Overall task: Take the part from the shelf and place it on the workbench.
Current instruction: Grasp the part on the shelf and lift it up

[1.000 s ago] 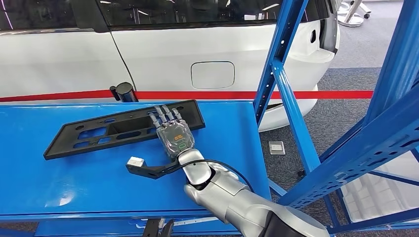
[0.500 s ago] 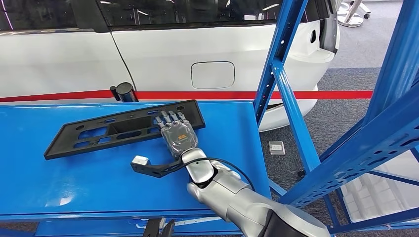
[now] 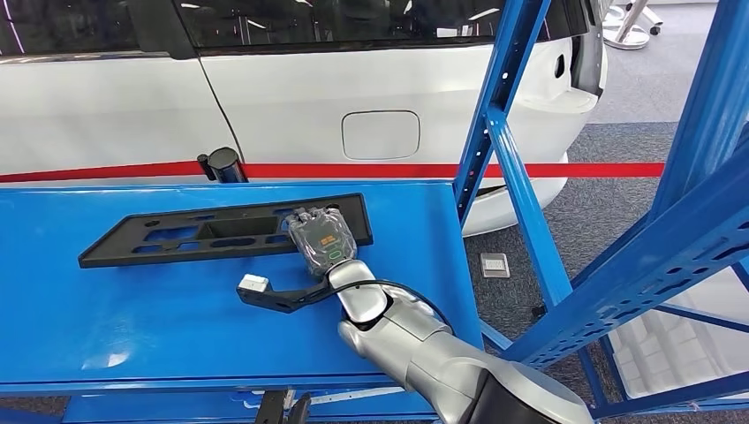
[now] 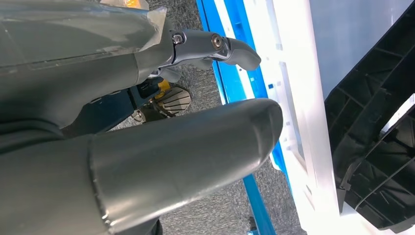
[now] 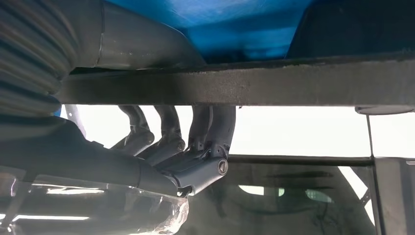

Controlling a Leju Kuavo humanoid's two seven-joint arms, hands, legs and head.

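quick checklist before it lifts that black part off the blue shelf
1. Right hand on the black part: ok, fingers curl over its right end.
2. Thumb under the edge: ok, seen in the right wrist view.
3. Part lies flat on the blue shelf: ok.
4. Grip balanced: not ok, held at one end.
5. Blue upright clear of the path: cannot tell.
6. Left hand free: ok, holds nothing.
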